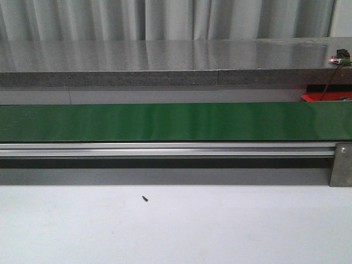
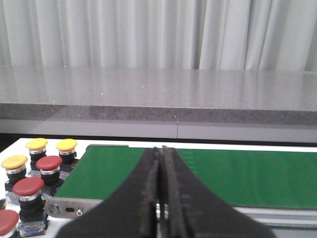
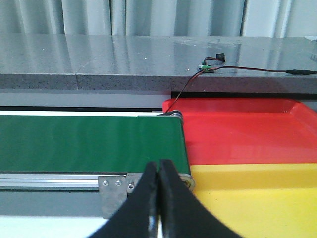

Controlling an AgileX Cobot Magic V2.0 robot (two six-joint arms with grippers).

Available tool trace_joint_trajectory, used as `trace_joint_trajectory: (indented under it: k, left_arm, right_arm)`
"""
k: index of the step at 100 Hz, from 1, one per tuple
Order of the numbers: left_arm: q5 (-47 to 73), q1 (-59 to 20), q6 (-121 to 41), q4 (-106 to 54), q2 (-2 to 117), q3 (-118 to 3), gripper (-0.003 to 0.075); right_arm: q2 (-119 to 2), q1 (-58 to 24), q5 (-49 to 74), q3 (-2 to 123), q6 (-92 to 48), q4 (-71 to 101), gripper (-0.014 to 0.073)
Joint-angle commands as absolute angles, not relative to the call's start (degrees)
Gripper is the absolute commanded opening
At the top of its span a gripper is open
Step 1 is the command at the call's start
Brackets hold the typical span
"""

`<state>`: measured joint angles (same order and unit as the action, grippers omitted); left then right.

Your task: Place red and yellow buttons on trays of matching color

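Conveyor belt across table, 9 to 3 o'clock. Stone ledge behind it at 12, curtain beyond. Buttons clustered off belt's 9 o'clock end. Two trays off 3 o'clock end, one behind other, touching. Wire on ledge above trays.

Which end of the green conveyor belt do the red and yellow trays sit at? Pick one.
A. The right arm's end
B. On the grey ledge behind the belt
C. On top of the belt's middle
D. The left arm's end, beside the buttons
A: the right wrist view shows the red tray and yellow tray butted against the conveyor belt end, while the buttons appear only in the left wrist view.
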<state>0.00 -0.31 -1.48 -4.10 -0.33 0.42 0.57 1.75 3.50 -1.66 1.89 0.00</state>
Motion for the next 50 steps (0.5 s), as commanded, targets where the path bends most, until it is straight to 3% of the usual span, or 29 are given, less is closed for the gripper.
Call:
trace_joint_trajectory:
  k: [1, 50]
  left_arm:
    - [-4.1, 0.2, -0.9, -4.2, -2.0, -0.4, -0.0020]
    - [15.6, 12.0, -0.9, -4.2, 18.8, -22.0, -0.0019]
  right_arm:
    - [1.7, 1.6, -0.9, -0.7, 1.8, -0.4, -0.0066]
    - [1.7, 1.6, -0.9, -0.7, 1.8, -0.4, -0.0066]
